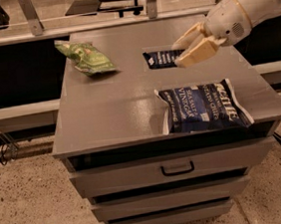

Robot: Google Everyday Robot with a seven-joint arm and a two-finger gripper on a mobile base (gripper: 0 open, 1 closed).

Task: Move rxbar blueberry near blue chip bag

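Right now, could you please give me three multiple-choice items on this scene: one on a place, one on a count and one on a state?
1. Where is the cream two-finger gripper?
A at the front left corner; B at the right end of the small flat navy rxbar blueberry; C in a drawer.
2. How many packets lie on the grey cabinet top?
A two; B three; C five.
3. How is the large dark blue chip bag?
A upright; B hanging from the gripper; C lying flat.
Answers:
1 B, it is at the bar's right end.
2 A, the crumpled green bag and chip bag.
3 C, it rests flat near the front edge.
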